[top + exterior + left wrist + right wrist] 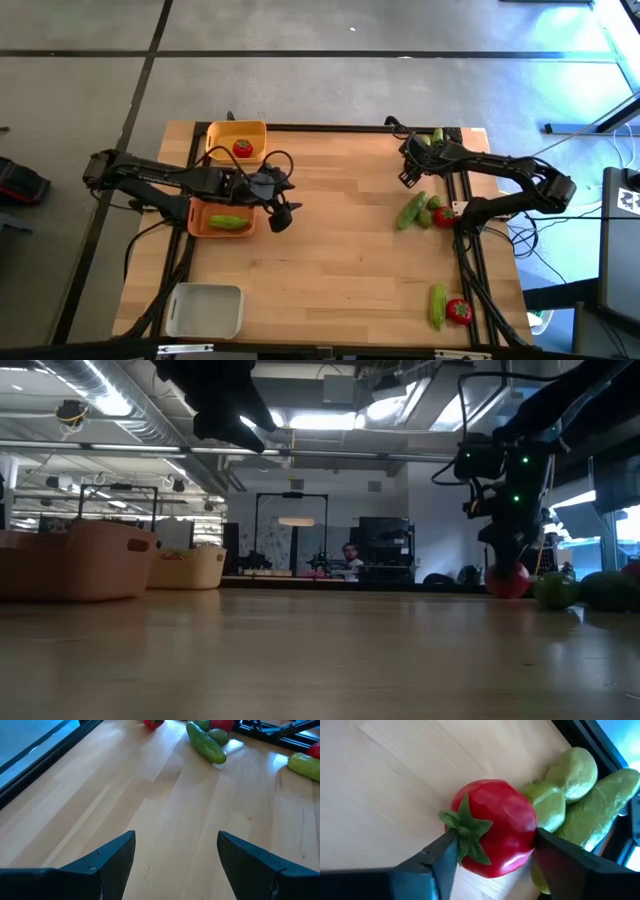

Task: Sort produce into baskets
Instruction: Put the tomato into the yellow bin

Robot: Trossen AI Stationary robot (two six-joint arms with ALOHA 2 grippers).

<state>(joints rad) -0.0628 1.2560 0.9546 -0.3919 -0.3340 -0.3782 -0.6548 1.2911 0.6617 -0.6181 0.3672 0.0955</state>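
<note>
My right gripper [410, 168] is at the far right of the table, shut on a red tomato [495, 827] that also shows in the low view [508, 581]. Two limes [572, 767] and a cucumber [605, 802] lie right beside the tomato. My left gripper [281, 213] is open and empty [175, 855] above the table, just right of the orange basket [200, 226]. That basket holds a cucumber [228, 222]. The yellow basket [222, 133] holds a tomato [242, 148]. The white-grey basket [205, 310] stands at the near left. My right gripper has the tomato's two opposite sides [530, 837] between its two fingers, one finger by the green calyx [467, 827]. The fingers come from above, pointing down. In the low view the tomato sits at the table top under the gripper.
A cucumber [410, 210], two limes [428, 214] and a tomato [444, 217] lie at mid right; they also show in the left wrist view [206, 742]. Another cucumber [437, 305] and tomato [459, 311] lie at the near right. A black frame edges the table.
</note>
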